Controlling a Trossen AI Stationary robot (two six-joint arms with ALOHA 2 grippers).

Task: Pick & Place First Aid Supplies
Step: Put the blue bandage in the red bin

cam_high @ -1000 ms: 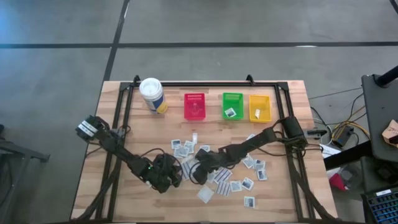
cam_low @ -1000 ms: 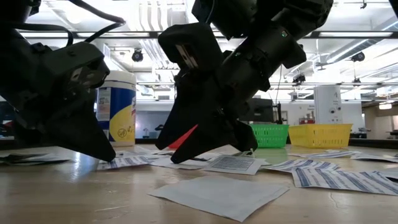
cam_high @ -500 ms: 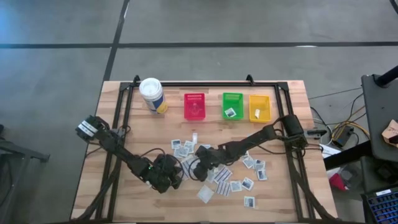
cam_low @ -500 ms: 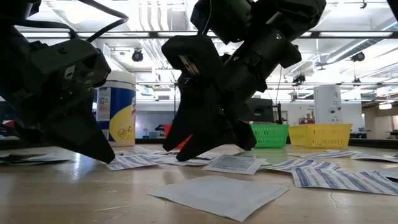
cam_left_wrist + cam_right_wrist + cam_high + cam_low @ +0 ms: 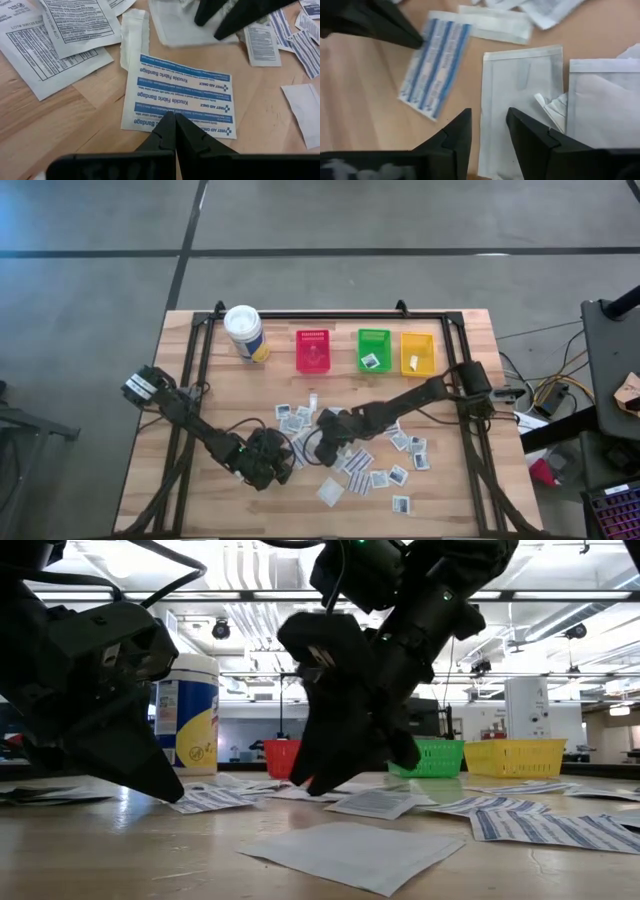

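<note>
Here, the right gripper [image 5: 487, 131], fingers spread, straddles a white packet's [image 5: 520, 95] edge on the table [image 5: 200, 380]. The left gripper [image 5: 175, 131], pressed together, touches a blue-striped packet [image 5: 182, 95].

A lab or workshop hall: a wooden bench table [image 5: 220, 395] stands on a bare grey concrete floor [image 5: 90, 290], and behind it the low view shows exposed ceiling ducts [image 5: 240, 565], strip lights [image 5: 620, 710] and white equipment cabinets [image 5: 525, 705] far right

small flat white packets [image 5: 385, 477], some blue-striped, scattered flat mid-table, one [image 5: 370, 361] in green bin [image 5: 373, 336]
</note>
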